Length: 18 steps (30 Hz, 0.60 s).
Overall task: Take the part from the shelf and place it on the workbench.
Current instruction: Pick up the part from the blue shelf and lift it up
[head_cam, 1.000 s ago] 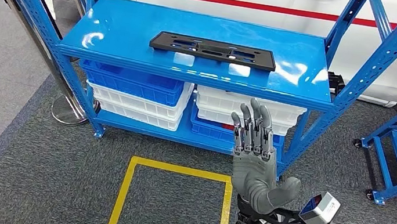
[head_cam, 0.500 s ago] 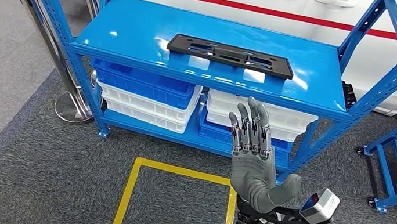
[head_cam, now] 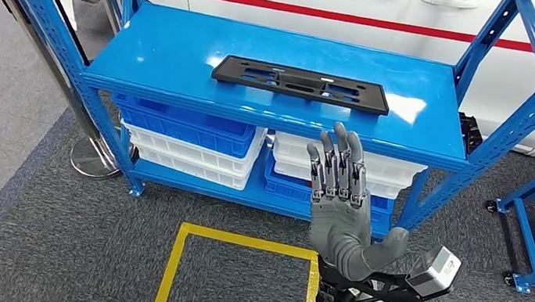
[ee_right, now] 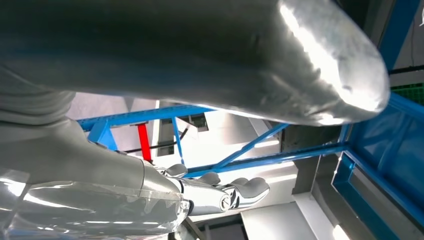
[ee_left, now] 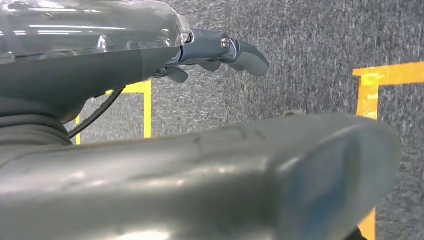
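One black part [head_cam: 301, 84] laid flat on the blue shelf [head_cam: 183, 52], stacked blue and white bins [head_cam: 195, 137] beneath, contents hidden, right hand [head_cam: 340, 201] raised, fingers extended, nothing grasped, left hand [ee_left: 220, 52] state indeterminate.

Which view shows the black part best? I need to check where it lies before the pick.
The head view: the black part lies flat and whole on the blue shelf's top level. The left wrist view looks at carpet; the right wrist view shows shelf framing, not the part.

The flat black plastic part [head_cam: 301, 84] lies on the blue metal shelf's [head_cam: 183, 52] top deck. Stacked blue and white plastic bins [head_cam: 187, 140] sit below. A yellow taped floor square [head_cam: 177, 265] lies nearer.
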{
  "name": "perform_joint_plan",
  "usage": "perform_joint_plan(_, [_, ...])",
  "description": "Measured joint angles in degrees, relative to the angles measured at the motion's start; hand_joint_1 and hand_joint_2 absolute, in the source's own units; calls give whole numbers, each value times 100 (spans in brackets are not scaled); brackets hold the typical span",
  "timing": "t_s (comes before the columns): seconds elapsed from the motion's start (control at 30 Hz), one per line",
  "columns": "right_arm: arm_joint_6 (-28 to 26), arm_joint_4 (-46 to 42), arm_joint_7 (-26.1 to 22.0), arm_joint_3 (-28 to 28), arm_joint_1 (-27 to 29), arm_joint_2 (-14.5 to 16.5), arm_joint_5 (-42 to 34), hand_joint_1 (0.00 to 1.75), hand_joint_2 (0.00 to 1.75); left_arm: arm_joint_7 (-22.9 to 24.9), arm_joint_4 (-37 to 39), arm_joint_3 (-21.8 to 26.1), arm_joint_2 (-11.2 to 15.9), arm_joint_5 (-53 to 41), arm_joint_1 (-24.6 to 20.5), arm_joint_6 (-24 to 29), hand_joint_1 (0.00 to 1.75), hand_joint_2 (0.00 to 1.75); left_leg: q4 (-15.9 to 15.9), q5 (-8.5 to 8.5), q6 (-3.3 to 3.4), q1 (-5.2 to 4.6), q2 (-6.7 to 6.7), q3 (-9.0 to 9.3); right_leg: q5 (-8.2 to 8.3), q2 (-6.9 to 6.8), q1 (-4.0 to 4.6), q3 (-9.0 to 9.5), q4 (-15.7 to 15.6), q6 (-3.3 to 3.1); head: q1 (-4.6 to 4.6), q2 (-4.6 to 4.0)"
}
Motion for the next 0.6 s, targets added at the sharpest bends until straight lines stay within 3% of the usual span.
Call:
perform_joint_plan(0.07, [2, -13, 1, 9, 3, 0, 1, 0, 0, 3, 2, 0, -1, -1, 1, -1, 0, 0, -718, 497, -48, 32, 25, 198, -92, 1, -33, 94, 35, 67, -1, 0])
perform_joint_plan(0.1, [4, -20, 1, 14, 5, -1, 1, 0, 0, 4, 5, -1, -2, 0, -2, -2, 0, 0, -976, 584, -37, 26, 40, 267, -133, 0, -40, 112, 55, 108, -7, 0])
perform_joint_plan(0.13, [6, -27, 3, 19, 9, -1, 2, 0, 0, 5, 7, -1, -3, 1, -2, -2, 0, 0, -1112, 623, -2, 12, 51, 300, -169, -3, -36, 116, 70, 151, -12, 0])
perform_joint_plan(0.27, [32, -48, 14, 32, 30, -4, 11, 0, 0, 1, 11, 1, 7, 14, 12, 1, 0, 0, -1139, 614, 196, -2, 42, 343, -301, -18, -26, 139, 132, 300, -14, 0])
perform_joint_plan(0.33, [44, -61, 11, 33, 26, -5, 12, 0, 0, -5, 11, 1, 8, 19, 3, 0, 0, 0, -1164, 589, 268, 0, 36, 389, -516, -13, -37, -79, 571, 335, -2, 0])
perform_joint_plan(0.4, [71, -63, 8, 33, 41, -10, 13, 0, 0, -15, 11, 1, 8, 20, 0, -1, 0, 0, -1164, 541, 321, -25, 30, 417, -769, -6, -31, -567, 1343, 341, 4, 0])
perform_joint_plan(0.43, [91, -61, 6, 33, 55, -16, 13, 0, 0, -19, 11, 1, 8, 20, 4, -2, 0, 0, -1164, 515, 335, -41, 23, 439, -792, -4, -29, -783, 1620, 336, 4, 0])
perform_joint_plan(0.47, [112, -60, 3, 33, 66, -23, 13, 0, 0, -22, 11, 1, 8, 21, 7, -2, 0, 0, -1164, 484, 344, -58, 12, 472, -698, -3, -26, -907, 1703, 321, 4, 0])
perform_joint_plan(0.5, [128, -59, 0, 33, 72, -29, 13, 0, 0, -23, 11, 1, 8, 21, 10, -2, 0, 0, -1164, 448, 347, -74, -1, 522, -490, -3, -17, -911, 1557, 294, 4, 0])
perform_joint_plan(0.57, [154, -58, -15, 33, 74, -41, 13, 0, 0, -25, 13, 1, 1, 21, 14, -2, 0, 0, -1170, 368, 340, -99, -18, 638, 15, 2, 26, -669, 852, 202, 3, 0])
perform_joint_plan(0.6, [167, -56, -24, 33, 74, -45, 13, 0, 0, -27, 16, 1, -4, 21, 14, -2, 0, 0, -1173, 329, 323, -111, -26, 682, 157, 2, 52, -531, 517, 157, 1, 0])
